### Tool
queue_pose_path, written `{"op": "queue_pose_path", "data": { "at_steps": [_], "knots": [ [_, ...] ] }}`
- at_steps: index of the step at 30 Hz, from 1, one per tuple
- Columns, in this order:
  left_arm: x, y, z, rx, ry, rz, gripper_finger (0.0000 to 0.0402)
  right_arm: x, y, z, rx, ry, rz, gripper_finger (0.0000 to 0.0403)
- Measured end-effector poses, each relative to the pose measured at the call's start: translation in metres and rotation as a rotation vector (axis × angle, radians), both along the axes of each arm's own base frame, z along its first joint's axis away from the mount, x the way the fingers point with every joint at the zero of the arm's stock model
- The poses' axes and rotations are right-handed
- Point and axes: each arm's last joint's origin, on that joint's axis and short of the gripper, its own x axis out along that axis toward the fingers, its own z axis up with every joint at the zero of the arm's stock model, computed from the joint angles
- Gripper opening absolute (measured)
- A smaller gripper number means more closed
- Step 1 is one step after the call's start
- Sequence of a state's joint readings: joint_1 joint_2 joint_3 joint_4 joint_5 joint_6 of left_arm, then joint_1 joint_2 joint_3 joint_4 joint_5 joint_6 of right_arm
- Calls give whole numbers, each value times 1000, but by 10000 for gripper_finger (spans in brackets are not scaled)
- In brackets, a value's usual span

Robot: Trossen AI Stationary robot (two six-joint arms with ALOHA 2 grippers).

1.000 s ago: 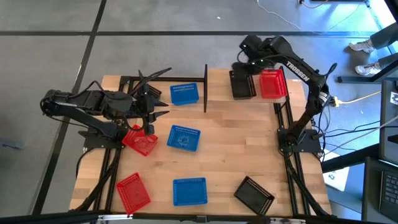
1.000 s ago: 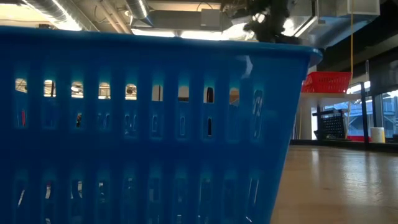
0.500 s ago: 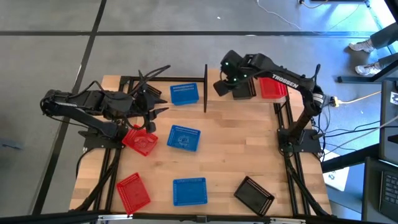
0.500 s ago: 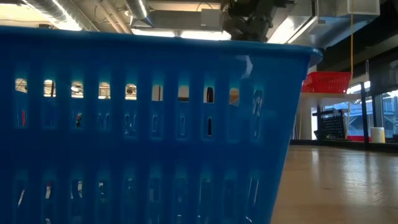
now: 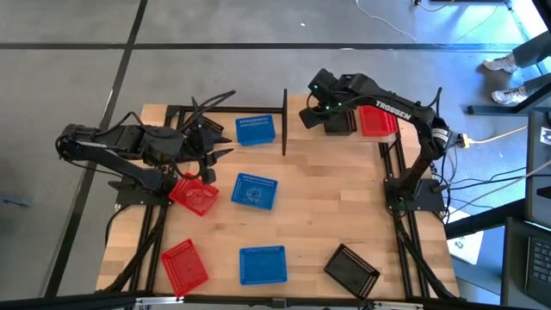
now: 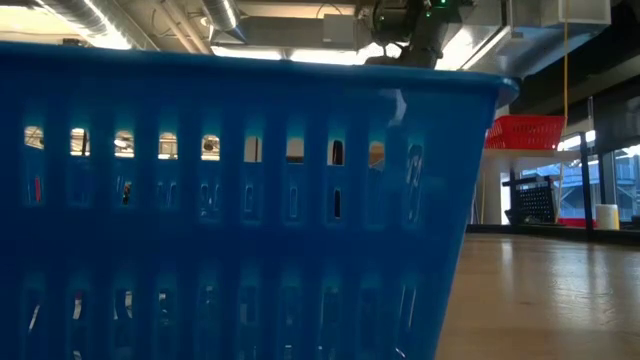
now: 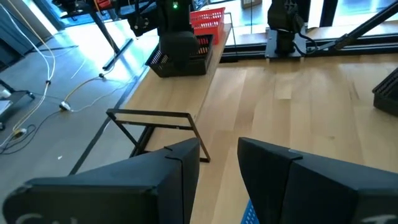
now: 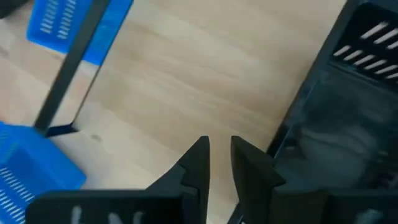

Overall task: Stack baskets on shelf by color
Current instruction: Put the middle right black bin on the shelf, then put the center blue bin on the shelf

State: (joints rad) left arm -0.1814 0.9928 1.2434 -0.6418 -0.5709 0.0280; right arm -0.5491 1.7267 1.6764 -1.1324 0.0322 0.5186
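At the table's far right, a black basket point(image 5: 338, 121) and a red basket point(image 5: 377, 120) sit side by side. My right gripper point(image 5: 306, 115) hovers just left of the black basket point(image 8: 348, 118), fingers narrowly open point(image 8: 217, 146) and holding nothing. A blue basket point(image 5: 256, 130) rests inside the shelf's black frame point(image 5: 225, 109). My left gripper point(image 5: 222, 146) waits open point(image 7: 219, 149) by that frame, above a tilted red basket point(image 5: 194, 195). On the tabletop lie two more blue baskets point(image 5: 255, 190) point(image 5: 262, 264), a red one point(image 5: 184, 266) and a black one point(image 5: 351, 269).
The near blue basket point(image 6: 230, 200) fills most of the low view. A thin black post point(image 5: 284, 120) stands between the shelf's blue basket and my right gripper. Bare wood point(image 5: 336, 198) lies at the table's middle right. Cables and a person's shoes point(image 5: 508, 77) are on the floor beyond.
My right gripper has swung from over the black basket's far side toward the table's left and near side, coming down beside the basket's left wall. That basket has shifted slightly toward the red one; the others have stayed where they were.
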Motion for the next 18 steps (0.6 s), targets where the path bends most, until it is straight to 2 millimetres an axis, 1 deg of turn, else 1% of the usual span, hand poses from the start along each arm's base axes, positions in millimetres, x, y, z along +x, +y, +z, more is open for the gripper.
{"op": "queue_pose_path", "data": {
  "at_steps": [14,16,18],
  "knots": [
    [0,0,0,-11,-5,4,102,-3,-3,0,-19,16,-18,64],
    [0,0,-1,-39,-11,15,102,-2,-1,6,-4,-11,3,64],
    [-2,0,-4,-73,7,32,102,2,6,19,-19,-59,55,64]
  ]
}}
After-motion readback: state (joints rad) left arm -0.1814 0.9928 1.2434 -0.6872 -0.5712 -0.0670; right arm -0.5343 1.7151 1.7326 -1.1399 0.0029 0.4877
